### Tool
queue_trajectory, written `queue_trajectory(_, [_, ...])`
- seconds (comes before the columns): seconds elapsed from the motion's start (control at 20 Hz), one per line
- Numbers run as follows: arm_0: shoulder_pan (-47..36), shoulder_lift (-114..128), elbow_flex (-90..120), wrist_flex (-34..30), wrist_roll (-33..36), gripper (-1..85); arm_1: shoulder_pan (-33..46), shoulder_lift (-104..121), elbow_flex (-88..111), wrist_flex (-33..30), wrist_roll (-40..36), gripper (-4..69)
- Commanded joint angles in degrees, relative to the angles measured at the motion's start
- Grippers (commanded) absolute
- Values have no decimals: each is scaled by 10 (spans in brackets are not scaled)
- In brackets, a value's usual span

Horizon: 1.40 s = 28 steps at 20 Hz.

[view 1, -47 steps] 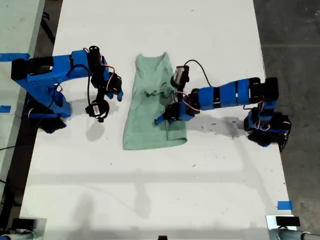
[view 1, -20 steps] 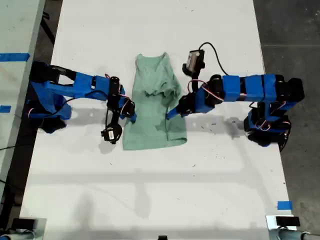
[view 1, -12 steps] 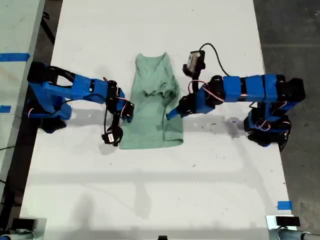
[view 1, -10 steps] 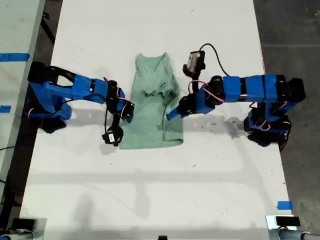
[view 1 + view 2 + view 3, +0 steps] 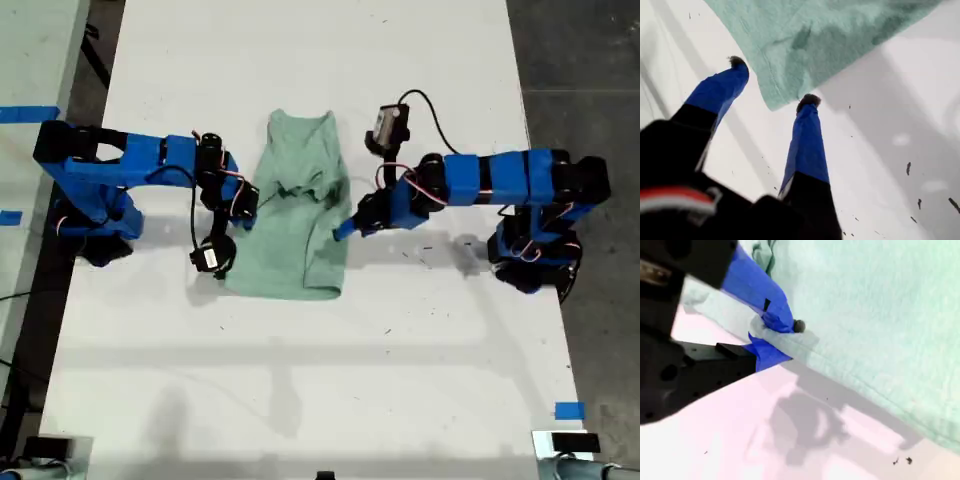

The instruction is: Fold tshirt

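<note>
The pale mint-green tshirt (image 5: 290, 240) lies partly folded in the middle of the white table (image 5: 300, 380), collar toward the far edge. The arm at the exterior view's left carries my second gripper (image 5: 245, 208), which touches the shirt's side edge. Up close, my second gripper (image 5: 780, 337) is shut on a fold of the tshirt (image 5: 865, 315) hem. From the exterior view's right, my first gripper (image 5: 343, 231) reaches the shirt's other side edge. There my first gripper (image 5: 774, 82) stands open, and a rounded edge of the tshirt (image 5: 815, 40) lies between its fingertips (image 5: 809, 100), ungripped.
A blue tape mark (image 5: 568, 410) sits near the table's front corner at the exterior view's right. Dark floor (image 5: 590, 60) borders the table there. A second table with blue tape (image 5: 28, 113) stands at the exterior view's left. Both arm bases sit at the table's sides.
My second gripper closed on the shirt's side edge and pulled it toward the exterior view's left, and the whole shirt slid that way. My first gripper left the shirt's top and now holds still.
</note>
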Motion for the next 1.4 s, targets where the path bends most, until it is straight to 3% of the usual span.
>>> queue_trajectory(0.0, [-10, 1, -78, -40, 39, 0, 2, 43, -4, -17, 6, 201])
queue_trajectory(0.35, [-15, -177, -124, -193, 69, 0, 3, 53, 9, -20, 9, 198])
queue_trajectory(0.55, [-33, -282, -160, -223, 68, 21, 4, 57, 19, -27, 10, 198])
queue_trajectory(0.6, [-37, -302, -170, -221, 63, 72, 4, 58, 20, -27, 10, 198])
queue_trajectory(0.65, [-40, -313, -177, -211, 54, 156, 4, 60, 21, -28, 10, 198])
queue_trajectory(0.75, [-40, -306, -187, -178, 44, 205, 4, 64, 26, -28, 10, 198])
queue_trajectory(1.1, [-42, -106, -182, 39, 41, 217, 5, 74, 38, -31, 10, 198])
queue_trajectory(1.35, [-35, 58, -119, 110, 40, 214, 4, 86, 37, -24, 11, 198])
